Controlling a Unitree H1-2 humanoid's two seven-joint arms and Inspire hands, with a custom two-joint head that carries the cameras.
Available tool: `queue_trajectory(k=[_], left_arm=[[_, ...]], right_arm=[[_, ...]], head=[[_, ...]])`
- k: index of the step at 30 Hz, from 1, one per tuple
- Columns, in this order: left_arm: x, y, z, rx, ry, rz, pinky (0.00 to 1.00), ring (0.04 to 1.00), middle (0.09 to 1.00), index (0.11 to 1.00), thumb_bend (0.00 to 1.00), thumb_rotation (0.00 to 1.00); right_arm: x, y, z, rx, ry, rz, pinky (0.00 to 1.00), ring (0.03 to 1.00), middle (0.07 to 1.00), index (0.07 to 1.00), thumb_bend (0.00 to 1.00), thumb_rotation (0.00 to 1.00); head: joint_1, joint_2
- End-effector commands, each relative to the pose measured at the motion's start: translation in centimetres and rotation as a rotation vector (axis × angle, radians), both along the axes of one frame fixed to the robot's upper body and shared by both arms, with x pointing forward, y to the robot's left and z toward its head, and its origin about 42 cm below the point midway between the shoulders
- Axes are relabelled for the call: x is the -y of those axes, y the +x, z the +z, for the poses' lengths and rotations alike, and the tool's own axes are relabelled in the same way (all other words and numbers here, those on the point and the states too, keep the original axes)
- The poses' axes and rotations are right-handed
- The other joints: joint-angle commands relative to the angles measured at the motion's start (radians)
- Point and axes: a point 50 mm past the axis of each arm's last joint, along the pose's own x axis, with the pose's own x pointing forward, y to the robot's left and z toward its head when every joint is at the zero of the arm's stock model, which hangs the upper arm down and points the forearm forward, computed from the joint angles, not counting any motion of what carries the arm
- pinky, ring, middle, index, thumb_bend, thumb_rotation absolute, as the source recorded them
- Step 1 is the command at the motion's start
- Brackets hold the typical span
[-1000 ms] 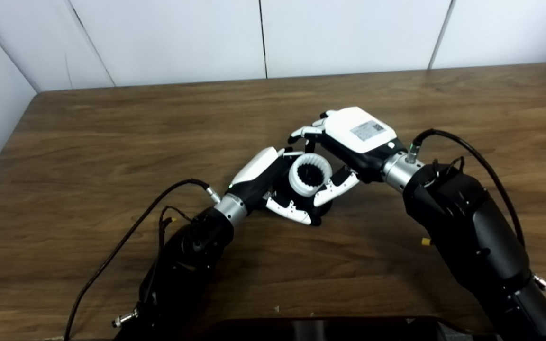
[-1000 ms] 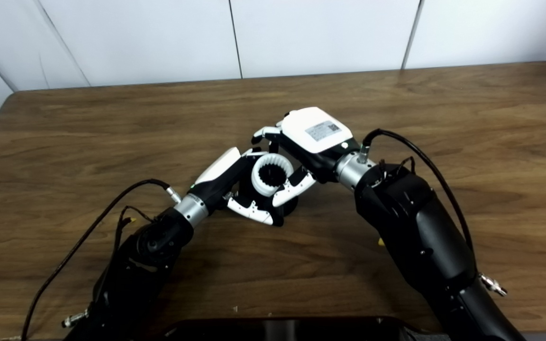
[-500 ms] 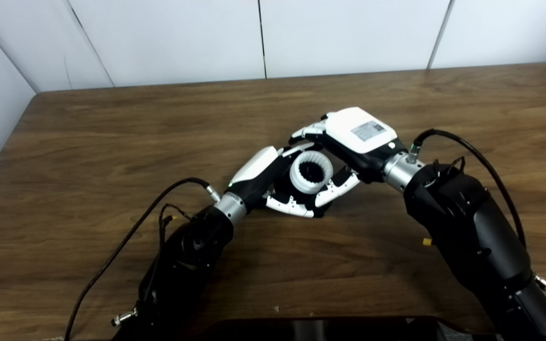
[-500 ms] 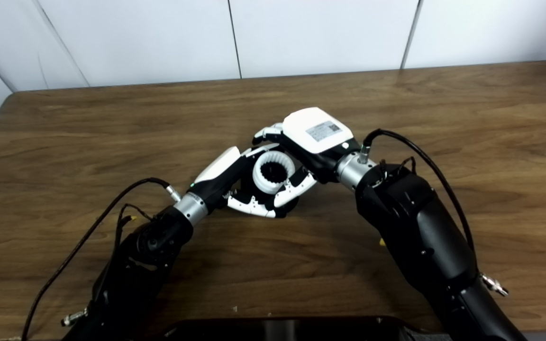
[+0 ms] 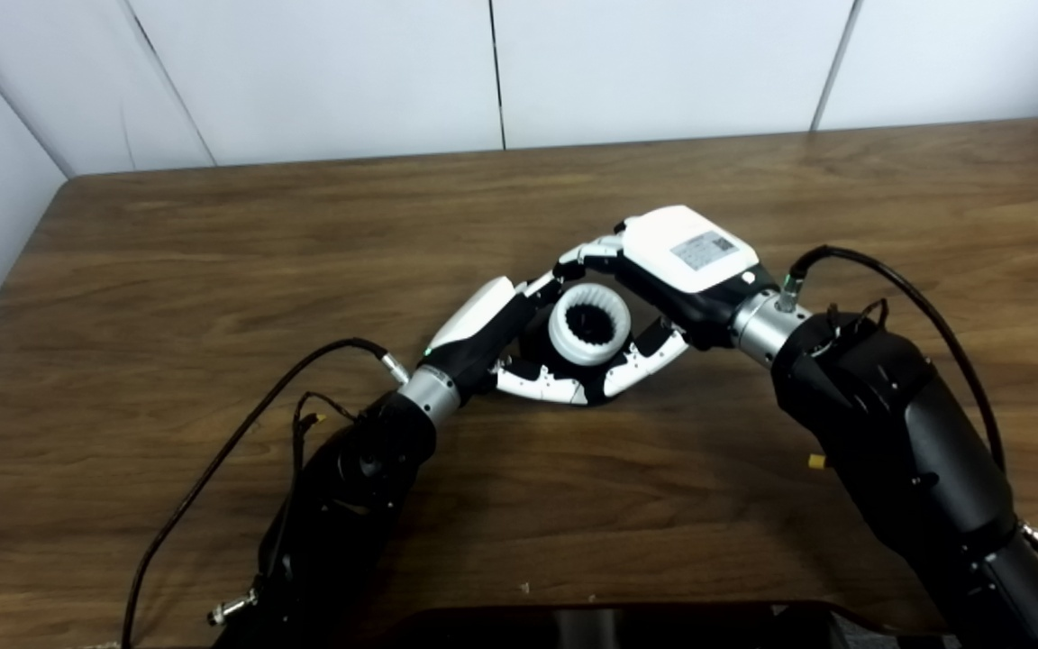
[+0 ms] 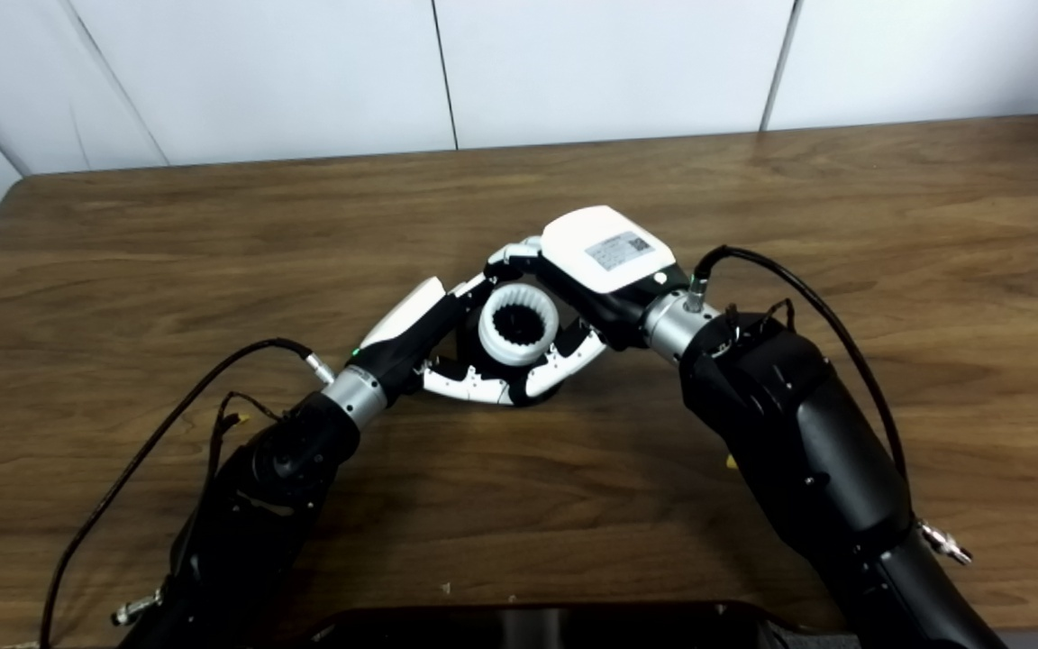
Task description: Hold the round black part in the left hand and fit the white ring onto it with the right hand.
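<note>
1. one white ring (image 5: 588, 323), toothed round its inner wall, sits at mid tabletop between the two hands; its opening faces up and a little toward the camera, so its axis stands near upright.
2. one round black part (image 5: 587, 322) shows through the ring's hole and as a dark rim below it; the ring lies around it. how far down the ring is seated cannot be told.
3. one left hand (image 5: 519, 347) comes in from the lower left, clenched around the black part: its thumb and fingers curl under and behind the part.
4. one right hand (image 5: 654, 297) reaches in from the right, grasping the ring: fingertips (image 5: 573, 263) at the far rim, thumb (image 5: 641, 365) at the near side, touching the left hand's fingers.
5. the right hand's white back carries one grey label (image 6: 615, 250) with a square code; its print is too small to read.
6. two black arms, each with one black cable looping at the wrist.
7. one brown wood-grain tabletop (image 5: 213, 252) bears it all; white wall panels stand behind.
</note>
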Motion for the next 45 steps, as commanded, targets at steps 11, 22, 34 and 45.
queue_trajectory(k=[11, 22, 34, 45], left_arm=[[-1.1, 0.4, 1.2, 0.034, 0.011, 0.037, 1.00, 0.982, 0.980, 1.000, 1.00, 0.47], [-1.9, 0.1, 1.0, 0.035, -0.016, 0.056, 0.94, 0.975, 0.985, 1.000, 1.00, 0.51], [-2.6, -0.1, 1.0, 0.009, -0.136, 0.043, 0.90, 0.979, 1.000, 1.000, 1.00, 0.51], [-3.4, -0.8, 0.9, 0.002, -0.262, 0.045, 0.91, 0.996, 1.000, 1.000, 1.00, 0.60]], right_arm=[[0.2, 0.1, 1.6, 0.052, 0.038, -0.004, 0.88, 0.775, 0.801, 0.804, 1.00, 0.51], [1.5, -0.1, 0.9, 0.014, 0.109, -0.040, 0.88, 0.783, 0.803, 0.829, 1.00, 0.55], [3.9, -0.3, -0.6, -0.053, 0.273, -0.130, 0.71, 0.805, 0.858, 0.879, 1.00, 0.62], [4.9, -1.4, -1.9, -0.083, 0.409, -0.177, 0.72, 0.835, 0.878, 0.887, 0.92, 0.89]], head=[[0.007, 0.004], [0.005, 0.004], [0.000, -0.001], [0.000, 0.000]])
